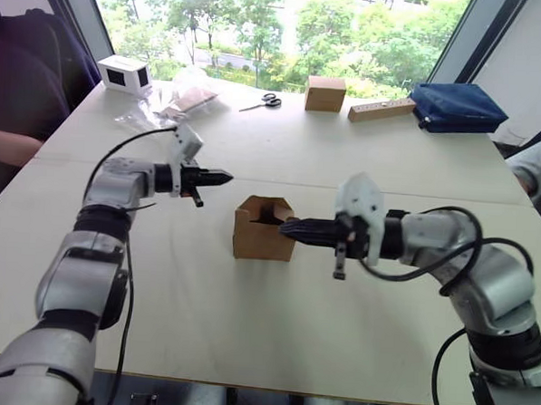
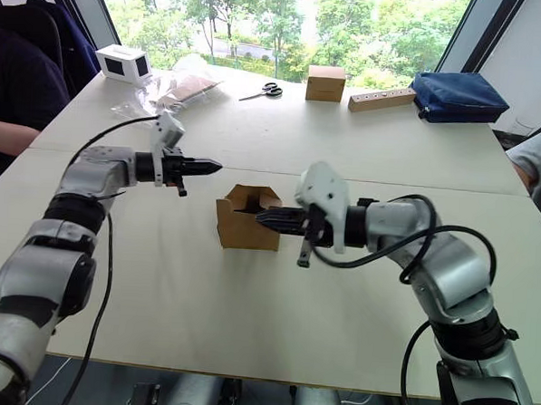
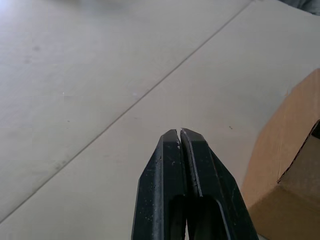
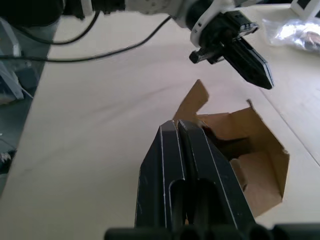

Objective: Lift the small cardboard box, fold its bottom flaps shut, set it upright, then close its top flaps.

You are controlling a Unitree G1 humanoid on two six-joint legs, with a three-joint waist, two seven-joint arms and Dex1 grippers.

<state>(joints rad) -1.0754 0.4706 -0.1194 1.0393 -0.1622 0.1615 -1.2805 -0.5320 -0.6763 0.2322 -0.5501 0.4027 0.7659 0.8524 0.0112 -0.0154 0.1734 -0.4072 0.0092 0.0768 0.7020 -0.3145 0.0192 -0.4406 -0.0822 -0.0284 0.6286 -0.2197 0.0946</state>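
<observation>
Cardboard is seen near the middle of the pale table (image 1: 245, 346): the small cardboard box (image 1: 264, 229) stands there on its base, its top open and its flaps raised unevenly, with dark space visible inside. The right gripper (image 1: 285, 228) is held level at the box's right side, its two black fingers (image 4: 187, 165) pressed together with nothing between them; the tips are at the box's upper right edge, though contact cannot be confirmed. The left gripper (image 1: 226, 176) is held above the table to the left of the box and slightly behind it, apart from the cardboard, and its fingers (image 3: 182, 170) are likewise closed on nothing. In the left wrist view, one corner of the box is seen beside the closed tips.

Along the far edge of the table, by the window, several other things are laid: a white box with dark panels (image 1: 124, 72) at the left, crumpled clear plastic bags (image 1: 171, 102) next to it, scissors (image 1: 262, 101), a tidy brown cardboard cube (image 1: 324, 93), a wooden strip (image 1: 381, 109) and a dark blue bag (image 1: 457, 107). A seated person (image 1: 18, 80) in dark clothing is seen at the table's left side.
</observation>
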